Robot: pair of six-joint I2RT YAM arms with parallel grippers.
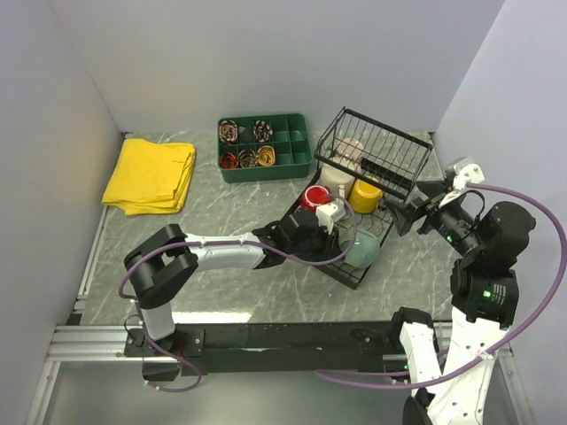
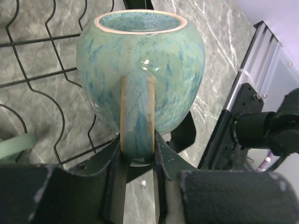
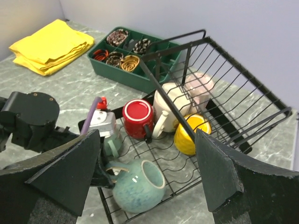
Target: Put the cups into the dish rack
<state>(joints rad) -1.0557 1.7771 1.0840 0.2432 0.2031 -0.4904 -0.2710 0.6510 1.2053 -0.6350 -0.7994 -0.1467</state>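
Far left of our left gripper (image 2: 138, 153) we see a cloth (image 1: 149, 175) and a tray (image 1: 266, 146). Its jaws pinch the handle of the teal mug (image 2: 140, 70), which lies sideways on the rack (image 1: 376, 150). Beyond it crowd a red mug (image 3: 138, 116), a cream mug (image 3: 170, 105) and a yellow mug (image 3: 189, 135); a small mug (image 3: 111, 144) is half hidden. Our right gripper (image 3: 148, 140) gapes wide and empty.

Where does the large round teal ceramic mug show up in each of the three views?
Top external: the large round teal ceramic mug lies right of centre, at the rack base's near right corner.
Left wrist: the mug fills the centre, with its handle clamped in the left gripper.
Right wrist: the mug is at bottom centre, lying on its side.
Shared landmark: the black wire dish rack under the mug appears in all three views.
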